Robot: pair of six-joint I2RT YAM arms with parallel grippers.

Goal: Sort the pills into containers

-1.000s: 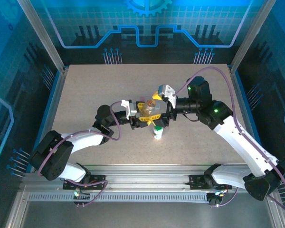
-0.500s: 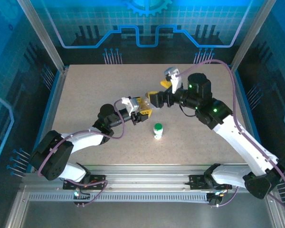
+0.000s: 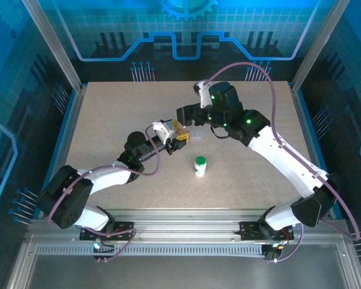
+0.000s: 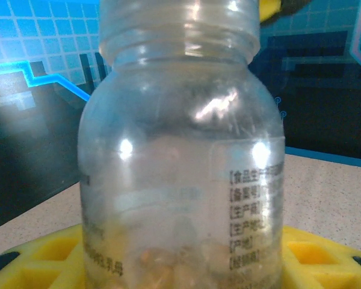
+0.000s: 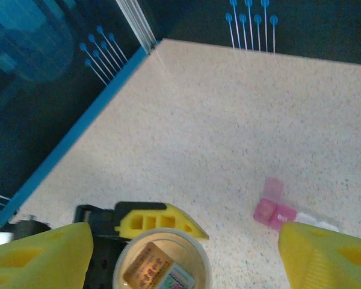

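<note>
Standing upright between the left fingers [image 4: 325,257], the capped vial [image 4: 180,156].

The bottle [image 3: 200,171] is white, its cap [image 3: 200,161] green.

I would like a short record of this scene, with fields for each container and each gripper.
vial: capped, mouth up, pills at the bottom
left gripper: shut on vial
right gripper: open, fingers wide apart, higher than vial mouth
bottle: green cap on, standing on table, apart from both grippers
box: pink, on table near vial, untouched
</note>
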